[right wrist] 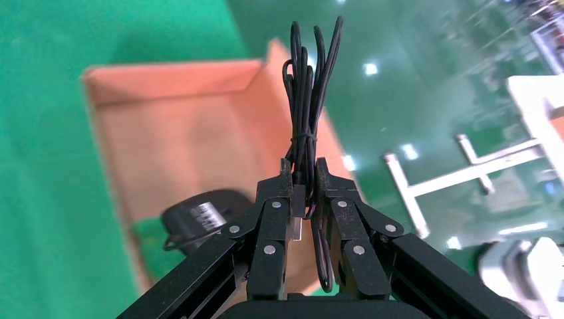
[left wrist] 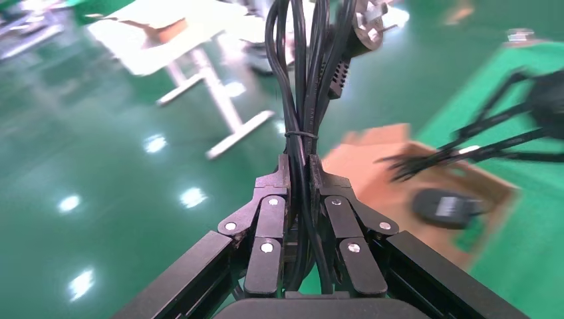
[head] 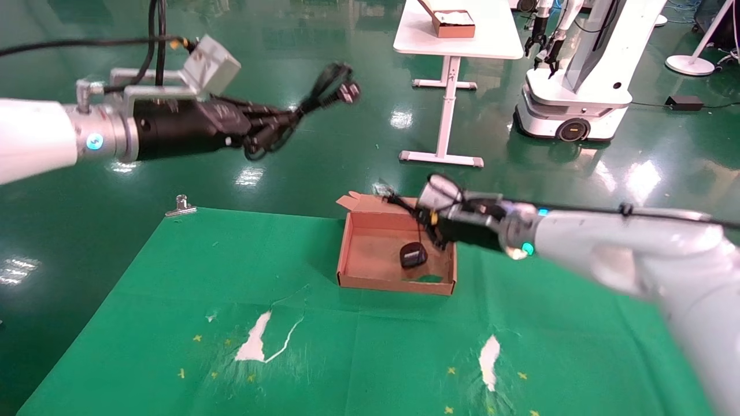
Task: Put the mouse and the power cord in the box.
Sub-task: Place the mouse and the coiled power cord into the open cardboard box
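Observation:
The brown box [head: 370, 282] stands on the green cloth, near its far edge. The black mouse [head: 413, 255] is low inside the box, a little right of its middle; whether it rests on the floor I cannot tell. Its thin cable rises to my right gripper [head: 419, 215], which is shut on the bundled cable [right wrist: 306, 86] just above the box [right wrist: 166, 126] and the mouse [right wrist: 196, 212]. My left gripper [head: 292, 115] hangs high at the left, well clear of the box, shut on the coiled power cord [left wrist: 299, 80]. Its pronged plug [head: 348, 91] sticks out beyond the fingers. The left wrist view shows that gripper [left wrist: 299, 163] and the box [left wrist: 372, 166].
A metal clip [head: 181, 205] sits at the cloth's far left edge. White tears [head: 254, 341] mark the near cloth. Beyond on the floor stand a white table [head: 457, 40] with a reddish box [head: 451, 24], and another robot [head: 578, 86].

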`<state>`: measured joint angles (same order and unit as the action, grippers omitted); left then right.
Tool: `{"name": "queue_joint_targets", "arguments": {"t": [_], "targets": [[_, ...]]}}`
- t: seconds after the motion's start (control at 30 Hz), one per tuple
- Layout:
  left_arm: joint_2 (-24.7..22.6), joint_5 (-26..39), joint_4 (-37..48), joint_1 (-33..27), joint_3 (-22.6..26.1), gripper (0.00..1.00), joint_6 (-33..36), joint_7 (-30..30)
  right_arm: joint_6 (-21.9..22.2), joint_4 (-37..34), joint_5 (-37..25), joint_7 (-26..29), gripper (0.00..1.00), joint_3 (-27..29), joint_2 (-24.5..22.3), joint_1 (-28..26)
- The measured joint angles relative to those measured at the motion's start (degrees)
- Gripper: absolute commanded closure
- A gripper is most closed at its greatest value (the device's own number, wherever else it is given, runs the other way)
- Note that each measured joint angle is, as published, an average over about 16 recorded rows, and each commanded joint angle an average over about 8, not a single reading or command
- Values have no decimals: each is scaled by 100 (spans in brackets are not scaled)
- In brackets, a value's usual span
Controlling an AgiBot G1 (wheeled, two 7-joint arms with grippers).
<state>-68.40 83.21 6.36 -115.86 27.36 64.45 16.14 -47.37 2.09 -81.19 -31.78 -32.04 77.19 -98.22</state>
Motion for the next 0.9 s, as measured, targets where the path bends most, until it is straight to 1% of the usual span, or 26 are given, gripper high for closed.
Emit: {"name": "queue_joint_targets", "arguments": {"t": [0.03,0.07,0.1,0.3,0.33,0.37,0.53,0.77,0.83,0.9], "targets": [[33,3,-20,21,1,100,56,18,36,12,2,14,100,-3,19,64],[64,10,-39,46,4,100,110,38,55,29,1,30,97,-9,31,124],[92,20,-54,72,9,100,159,57,56,51,-4,46,87,-18,36,173],[167,111,-123,245,66,100,276,144,-24,174,-54,168,12,-97,35,347],[161,127,-135,277,78,100,261,158,-27,186,-58,191,3,-107,32,361],[147,145,-150,310,90,100,238,173,-23,195,-61,214,0,-116,27,371],[-29,243,-251,497,158,100,35,277,113,187,-28,309,0,-120,-16,380],[-530,473,-609,893,331,100,-341,541,466,121,145,346,0,-11,-190,236],[-671,527,-817,1046,403,100,-459,584,489,128,190,312,0,21,-288,137],[-799,566,-1077,1212,504,100,-578,579,404,156,230,264,0,48,-420,15]]}}
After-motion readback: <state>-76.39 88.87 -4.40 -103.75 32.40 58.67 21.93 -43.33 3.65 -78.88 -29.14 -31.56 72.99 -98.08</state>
